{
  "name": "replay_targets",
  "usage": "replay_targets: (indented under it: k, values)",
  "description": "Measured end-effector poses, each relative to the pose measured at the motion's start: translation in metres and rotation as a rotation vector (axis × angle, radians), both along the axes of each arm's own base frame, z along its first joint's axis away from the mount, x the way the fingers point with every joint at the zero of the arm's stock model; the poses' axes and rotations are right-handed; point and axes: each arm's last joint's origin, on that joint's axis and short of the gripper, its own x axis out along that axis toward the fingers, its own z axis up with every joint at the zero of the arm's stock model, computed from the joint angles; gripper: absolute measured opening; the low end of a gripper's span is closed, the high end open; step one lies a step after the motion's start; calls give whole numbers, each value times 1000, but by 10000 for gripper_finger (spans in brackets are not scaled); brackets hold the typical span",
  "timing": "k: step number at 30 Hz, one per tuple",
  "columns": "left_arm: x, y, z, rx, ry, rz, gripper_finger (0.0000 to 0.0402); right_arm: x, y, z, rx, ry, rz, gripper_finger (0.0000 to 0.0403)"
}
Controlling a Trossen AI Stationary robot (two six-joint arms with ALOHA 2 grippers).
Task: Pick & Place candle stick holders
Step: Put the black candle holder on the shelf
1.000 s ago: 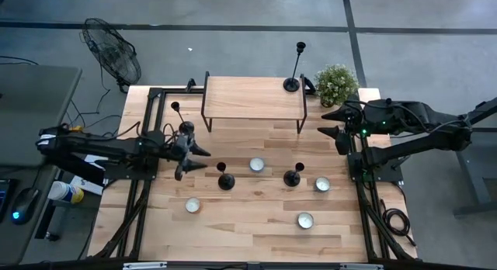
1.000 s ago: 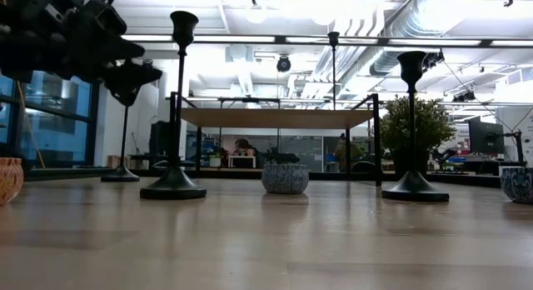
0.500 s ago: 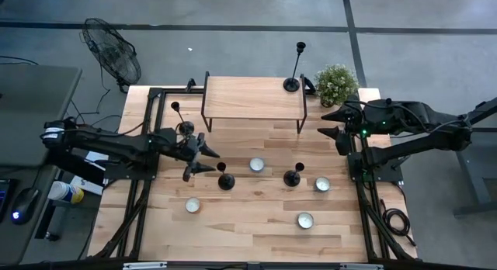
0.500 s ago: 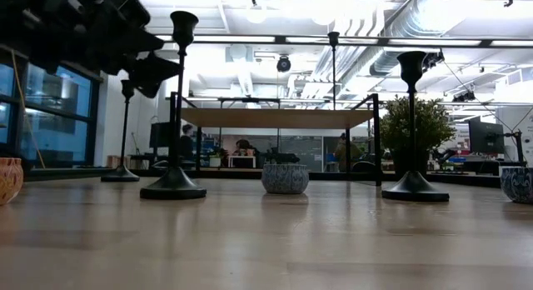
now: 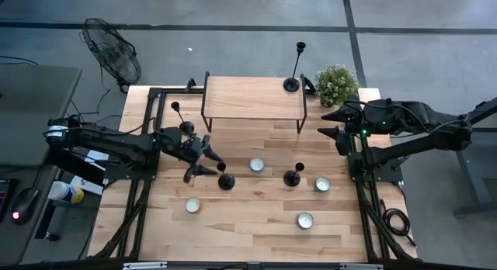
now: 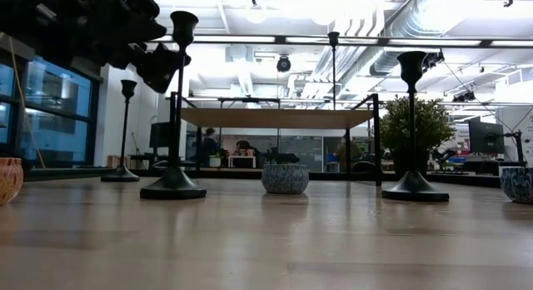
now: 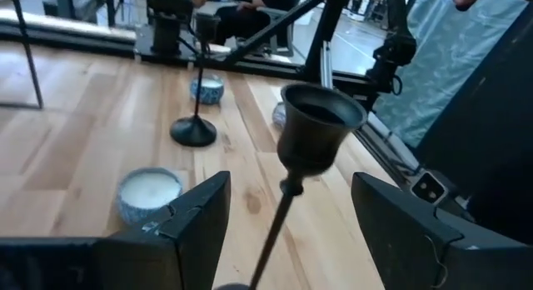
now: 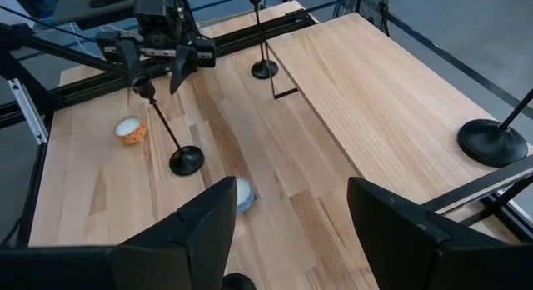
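Observation:
Four black candlesticks show in the high view. One stands on its disc base at mid-left, one at mid-right, one at the far left, and one on the raised wooden shelf. My left gripper is open. Its fingers stand on either side of the mid-left candlestick's upper stem, just below the cup, and touch nothing. In the low view it is beside that stem. My right gripper is open and empty at the table's right edge.
Several white tealights lie among the candlesticks. A potted plant stands at the far right corner beside the shelf. A fan stands on the floor beyond the far left corner.
My left gripper has gone toward the table's right edge, up to the mid-left candlestick, and stays open. Its fingers now flank the candlestick's upper stem. The candlestick has not moved.

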Motion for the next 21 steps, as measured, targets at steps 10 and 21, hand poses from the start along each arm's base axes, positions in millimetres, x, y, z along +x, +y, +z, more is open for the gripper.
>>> replay_targets:
  k: [10,21]
  values:
    - [1,-3,4,46,-60,15,246,0,0,0,-4,1,2,222]
    - [7,-10,3,68,-94,59,246,0,0,0,-4,2,2,222]
